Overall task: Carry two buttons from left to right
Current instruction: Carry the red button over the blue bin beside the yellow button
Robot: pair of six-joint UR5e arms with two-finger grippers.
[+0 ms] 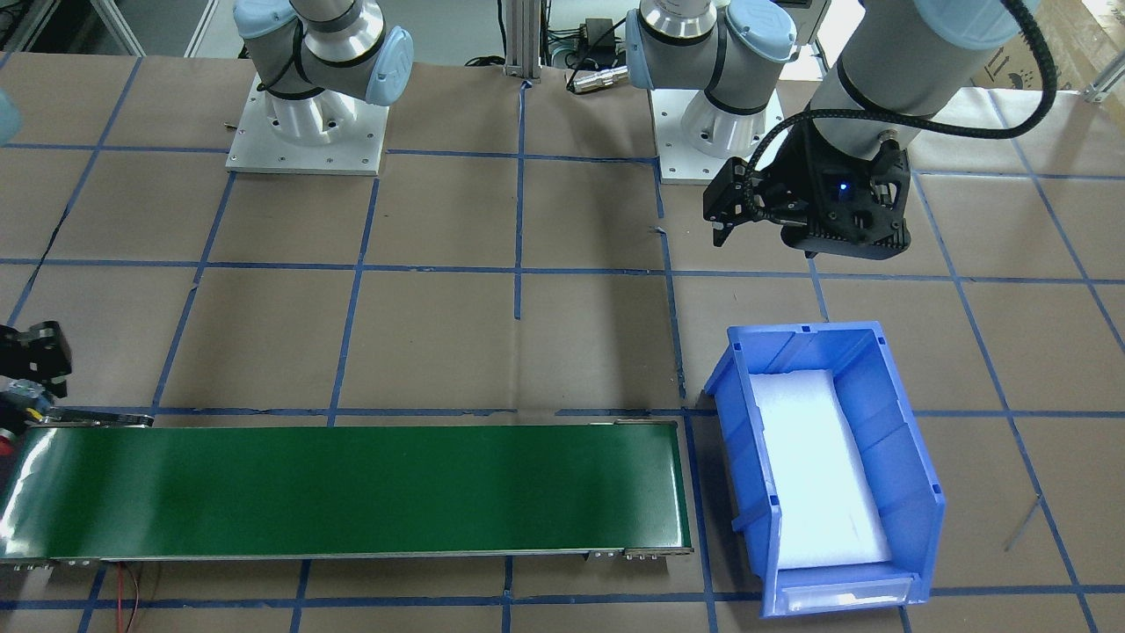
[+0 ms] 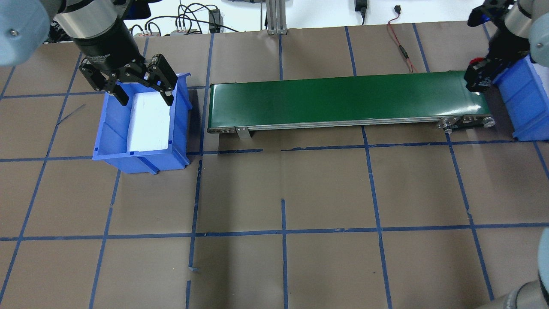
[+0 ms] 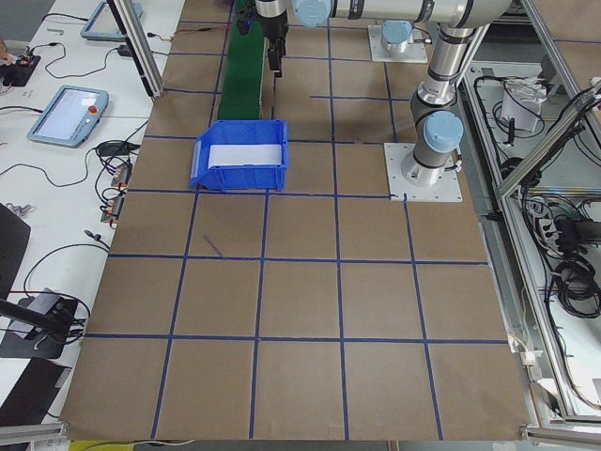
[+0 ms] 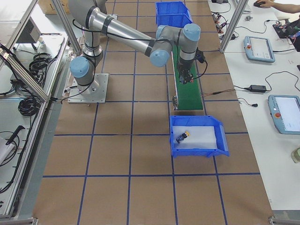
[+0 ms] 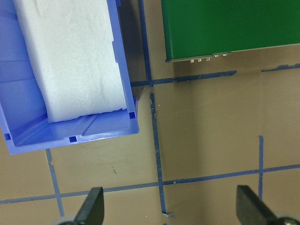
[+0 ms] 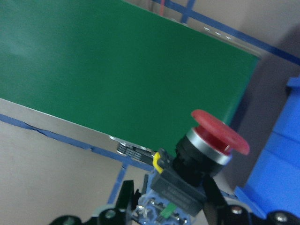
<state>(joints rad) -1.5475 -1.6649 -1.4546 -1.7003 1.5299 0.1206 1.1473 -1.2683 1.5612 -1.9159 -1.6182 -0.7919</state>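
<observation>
My right gripper point(image 6: 168, 201) is shut on the red mushroom-capped button point(image 6: 218, 136) and holds it over the right end of the green conveyor belt point(image 2: 343, 98), beside the right blue bin point(image 2: 527, 98). In the overhead view the right gripper point(image 2: 478, 79) shows a bit of red. The yellow-capped button point(image 4: 182, 137) lies on the white foam inside that right bin point(image 4: 220, 140). My left gripper point(image 2: 128, 83) is open and empty, above the table beside the left blue bin point(image 2: 182, 107), which holds only white foam. In the left wrist view its fingertips point(image 5: 96, 206) stand wide apart.
The conveyor belt point(image 1: 352, 488) runs between the two bins and nothing lies on it. The left bin point(image 1: 888, 422) stands just off its left end. Both arm bases point(image 1: 308, 132) are bolted on the robot's side of the brown, blue-taped table.
</observation>
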